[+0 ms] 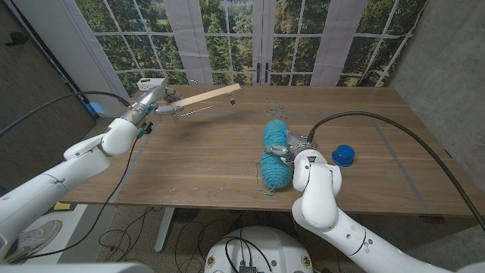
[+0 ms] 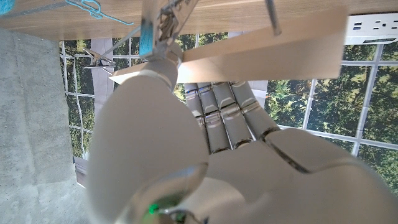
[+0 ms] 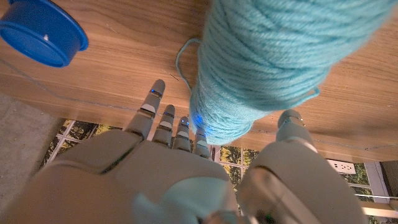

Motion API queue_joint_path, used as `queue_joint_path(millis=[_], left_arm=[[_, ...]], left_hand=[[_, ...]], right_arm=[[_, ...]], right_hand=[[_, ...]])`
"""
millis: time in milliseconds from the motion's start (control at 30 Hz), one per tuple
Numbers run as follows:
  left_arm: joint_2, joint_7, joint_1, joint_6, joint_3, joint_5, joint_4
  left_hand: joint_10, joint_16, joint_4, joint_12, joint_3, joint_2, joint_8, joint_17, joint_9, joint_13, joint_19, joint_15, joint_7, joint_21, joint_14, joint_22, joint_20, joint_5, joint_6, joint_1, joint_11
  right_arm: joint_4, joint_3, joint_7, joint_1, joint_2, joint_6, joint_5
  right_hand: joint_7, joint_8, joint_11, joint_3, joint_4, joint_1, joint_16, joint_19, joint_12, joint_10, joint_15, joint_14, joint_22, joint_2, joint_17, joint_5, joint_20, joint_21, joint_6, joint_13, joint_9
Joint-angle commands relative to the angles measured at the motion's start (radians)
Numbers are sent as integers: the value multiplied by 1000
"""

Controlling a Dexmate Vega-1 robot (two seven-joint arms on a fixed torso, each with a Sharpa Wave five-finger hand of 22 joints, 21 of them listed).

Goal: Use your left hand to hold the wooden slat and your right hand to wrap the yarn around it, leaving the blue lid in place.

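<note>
My left hand (image 1: 154, 103) holds the pale wooden slat (image 1: 204, 96) by one end, lifted over the table's far left; in the left wrist view its fingers (image 2: 224, 118) curl under the slat (image 2: 267, 46). A teal yarn skein (image 1: 276, 171) lies mid-table. My right hand (image 1: 292, 149) is open around its waist; in the right wrist view the skein (image 3: 273, 56) sits between the fingers (image 3: 165, 121) and the thumb (image 3: 292, 127). The blue lid (image 1: 343, 156) stands on the table just right of that hand, also seen in the right wrist view (image 3: 40, 31).
Loose teal strands trail on the wooden table (image 1: 204, 163) beyond the skein (image 1: 274, 108) and at its near end (image 1: 265, 187). A window wall stands behind the table. A white power strip (image 2: 373, 25) is seen past the slat.
</note>
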Motion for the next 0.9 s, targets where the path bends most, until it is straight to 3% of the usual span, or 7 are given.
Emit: queue_joint_path(millis=[33,167,300,600,700,833,900], left_arm=[[0,6,7,4,-6,-2,1],[2,4,7,6,-6,-1,3],[2,8,9,4,-8,-4,9],[3,17,11,-7,-9,-4,21],[0,14,9,-8,-8,-8,25],[-1,10,4,-11,-5,-9,30],[-3,13,4,-14,-4,-9,34]], left_hand=[[90,1,2,-6,7,87,53,4,70,7,-3,-231,-73,6,182,0,-61,5,138,78,-81],[92,-1,2,-6,7,87,52,5,71,8,-4,-231,-72,8,182,0,-61,5,136,78,-81],[89,-4,3,-9,7,88,52,6,72,10,-4,-231,-72,9,181,0,-61,4,137,78,-81],[90,-7,2,-12,8,89,51,8,74,14,-6,-232,-74,12,183,0,-61,2,136,79,-83],[90,-9,2,-13,8,89,51,9,76,16,-7,-232,-74,13,183,0,-61,2,134,80,-81],[89,-11,2,-15,9,90,50,9,76,17,-7,-232,-74,14,183,0,-62,1,134,80,-82],[90,-11,2,-16,9,90,50,10,77,17,-9,-232,-76,14,184,-1,-62,0,134,80,-82]], right_arm=[[163,103,192,-57,210,227,-344],[216,128,222,-56,271,271,-404],[243,144,223,-58,305,300,-439],[278,172,214,-54,328,341,-438],[281,175,166,-59,321,333,-413],[263,180,83,-70,300,325,-334],[263,179,62,-69,295,317,-315]], right_hand=[[1,-3,16,-11,3,0,7,22,0,-20,6,20,5,-14,4,10,6,4,-37,3,5],[22,-7,58,-25,10,-11,0,28,-12,-83,46,11,5,-18,6,18,18,-6,-98,2,6],[31,-12,62,-31,12,-15,-3,29,-13,-110,54,4,6,-20,7,23,24,-11,-141,2,7],[38,14,38,-9,-26,91,20,110,16,-75,2,80,7,8,6,57,27,-2,-167,2,8],[31,38,21,5,-42,178,39,166,42,11,-34,147,8,24,5,75,2,4,-106,1,8],[7,64,-13,0,-26,239,97,274,100,206,-101,314,12,58,17,90,-51,29,11,5,5],[13,81,-17,-8,-21,258,132,332,127,294,-127,417,16,71,25,91,-70,48,95,7,5]])
